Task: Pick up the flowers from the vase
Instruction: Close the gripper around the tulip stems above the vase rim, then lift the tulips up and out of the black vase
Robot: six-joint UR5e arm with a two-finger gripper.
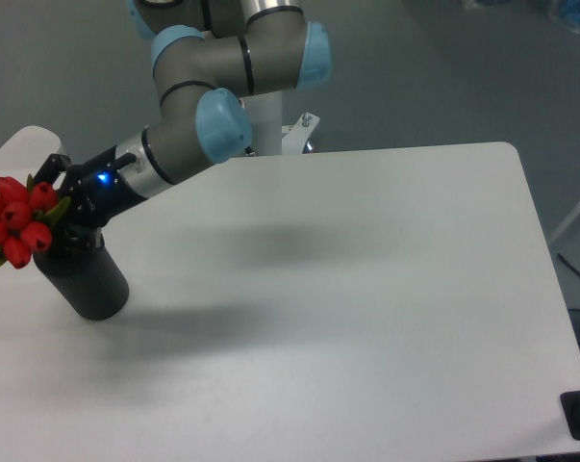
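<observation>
Reaching low-left, arm over table [366, 289] | hand [61, 214] at flowers [15, 219] above vase [86, 279] (grip apparently closed, unclear)

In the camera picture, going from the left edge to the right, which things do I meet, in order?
flowers → vase → blue elbow cap of the arm → bare table. The gripper overlaps the flowers and vase, so I leave it out.

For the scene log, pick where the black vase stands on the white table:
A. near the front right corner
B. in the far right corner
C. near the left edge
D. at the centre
C: the vase stands at the table's left side, with the red flowers above its mouth.
</observation>
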